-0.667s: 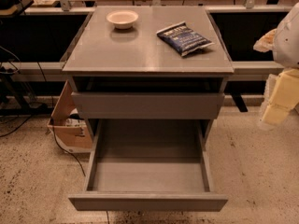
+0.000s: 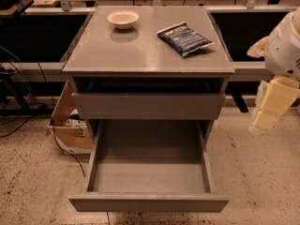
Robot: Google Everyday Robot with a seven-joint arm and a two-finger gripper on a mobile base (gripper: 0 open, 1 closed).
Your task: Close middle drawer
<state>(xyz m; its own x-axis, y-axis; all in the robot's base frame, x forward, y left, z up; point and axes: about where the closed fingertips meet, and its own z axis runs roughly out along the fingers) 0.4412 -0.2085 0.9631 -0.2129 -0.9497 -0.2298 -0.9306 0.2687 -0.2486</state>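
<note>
Hand (image 2: 269, 111) dipped, right of shut mid drawer (image 2: 148, 203).

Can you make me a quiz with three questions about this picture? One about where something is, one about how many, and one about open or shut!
1. Where is the bowl?
A. inside a drawer
B. on the cabinet top
C. in the gripper

2. How many things lie on the cabinet top?
A. two
B. four
C. none

3. The middle drawer is
A. pulled far out
B. fully shut
C. taken away

Answers: 1 B, the bowl sits near the top's back left. 2 A, only the bowl and the blue snack bag lie there. 3 A, its grey inside shows. The gripper hangs to the cabinet's right, touching nothing.
</note>
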